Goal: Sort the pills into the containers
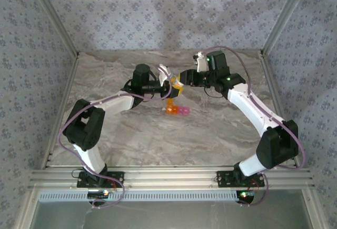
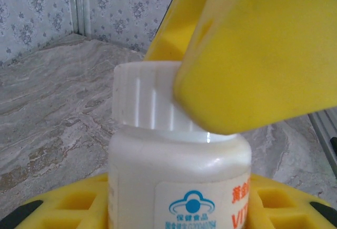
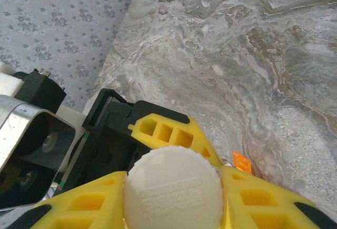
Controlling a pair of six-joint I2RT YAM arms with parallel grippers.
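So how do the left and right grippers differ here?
The left gripper holds the white bottle by its body; the right gripper clamps its ribbed cap. The left gripper grips from the side; the right gripper sits end-on over the cap. Both have yellow fingers and share one bottle.

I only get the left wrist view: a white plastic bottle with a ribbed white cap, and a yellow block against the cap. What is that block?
Observer: A finger of the right tool. The right wrist view shows its yellow fingers on both sides of the ribbed white cap.
Operator: Is anything else on the table?
Observer: Top view: two joined translucent plastic compartments, one orange, one pink, sit on the grey marbled table, apart from the white plastic bottle.
Operator: Is the cap's top plain?
Observer: No, the right wrist view shows raised lettering, too blurred to read.
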